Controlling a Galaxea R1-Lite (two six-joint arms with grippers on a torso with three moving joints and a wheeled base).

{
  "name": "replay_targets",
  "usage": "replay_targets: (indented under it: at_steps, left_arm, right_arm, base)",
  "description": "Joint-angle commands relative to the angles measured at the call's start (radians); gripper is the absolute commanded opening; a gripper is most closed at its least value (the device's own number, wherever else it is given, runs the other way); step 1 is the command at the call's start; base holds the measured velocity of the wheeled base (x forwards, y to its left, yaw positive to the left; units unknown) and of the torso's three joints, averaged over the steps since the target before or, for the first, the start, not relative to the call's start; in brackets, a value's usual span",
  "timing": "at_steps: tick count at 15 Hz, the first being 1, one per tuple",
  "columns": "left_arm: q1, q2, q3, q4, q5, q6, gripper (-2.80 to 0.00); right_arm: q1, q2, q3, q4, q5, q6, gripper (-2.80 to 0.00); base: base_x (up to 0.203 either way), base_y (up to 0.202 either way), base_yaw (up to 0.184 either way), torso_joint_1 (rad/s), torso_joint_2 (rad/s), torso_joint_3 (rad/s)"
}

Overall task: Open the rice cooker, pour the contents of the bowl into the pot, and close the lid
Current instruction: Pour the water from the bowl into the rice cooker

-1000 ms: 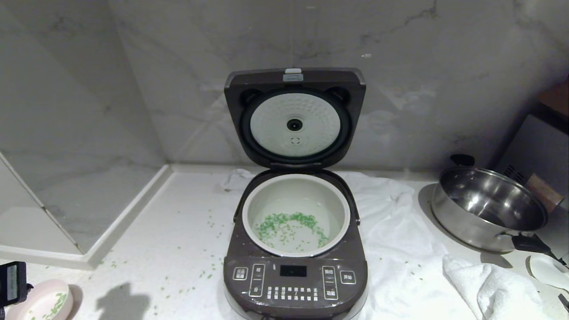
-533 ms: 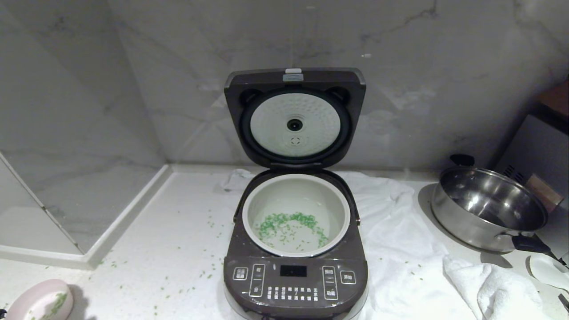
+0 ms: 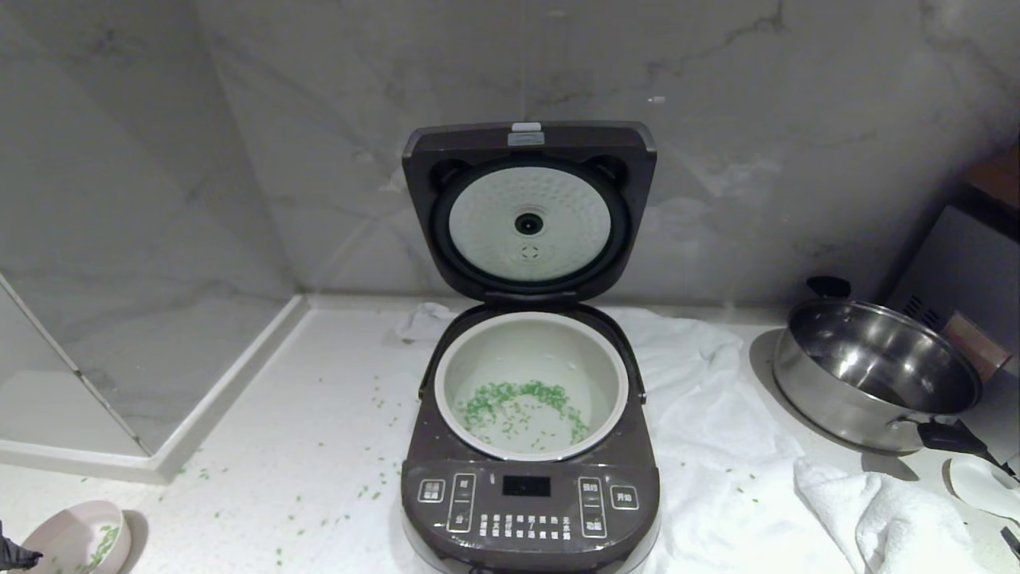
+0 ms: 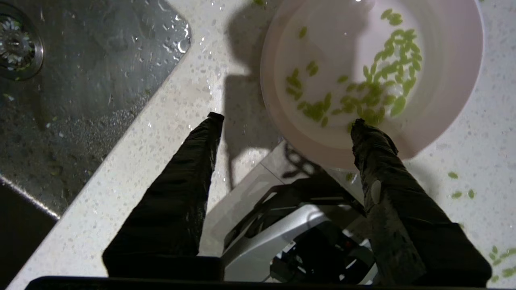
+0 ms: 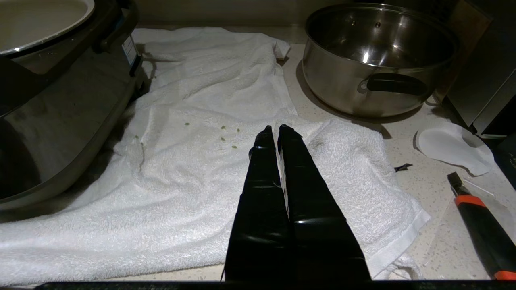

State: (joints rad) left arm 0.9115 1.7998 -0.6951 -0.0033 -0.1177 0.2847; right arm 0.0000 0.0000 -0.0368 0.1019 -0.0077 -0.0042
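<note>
The rice cooker [image 3: 529,510] stands mid-counter with its lid [image 3: 625,171] swung up and open. The pale pot [image 3: 530,347] inside holds green contents [image 3: 518,402] in a ring with some water. The pink bowl [image 3: 76,544] sits on the counter at the bottom left corner, a few green bits still in it [image 4: 375,88]. My left gripper [image 4: 285,121] is open beside the bowl [image 4: 443,100]. One fingertip [image 4: 363,131] hangs over the bowl's near rim and the other over bare counter. Only a dark tip of that gripper [image 3: 12,554] shows in the head view. My right gripper [image 5: 278,129] is shut, parked over the white towel.
A steel pan [image 3: 876,375] with black handles stands at the right on the counter. A white towel [image 3: 717,446] lies under and right of the cooker. A sink [image 4: 80,80] lies left of the bowl. Green bits are scattered on the counter. An orange-banded tool [image 5: 479,225] lies at the far right.
The dark body of my left arm has gone from the bottom left edge, leaving only a fingertip there. The bowl rests on the counter as before. Cooker and right arm have not moved.
</note>
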Motion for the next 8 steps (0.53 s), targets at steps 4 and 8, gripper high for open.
replay_targets:
  at_steps: [4,8]
  left_arm:
    - [0.000,0.168,-0.042,-0.062,-0.002,-0.046,0.00]
    - [0.000,0.277,-0.056,-0.149,0.013,-0.065,0.00]
  right_arm:
    - [0.000,0.000,0.000,0.001,0.000,0.000,-2.80]
    - [0.000,0.000,-0.001,0.001,0.000,0.000,-2.80]
  base:
    - [0.000,0.000,0.000,0.000,0.00,0.000]
    - [0.000,0.000,0.000,0.000,0.00,0.000]
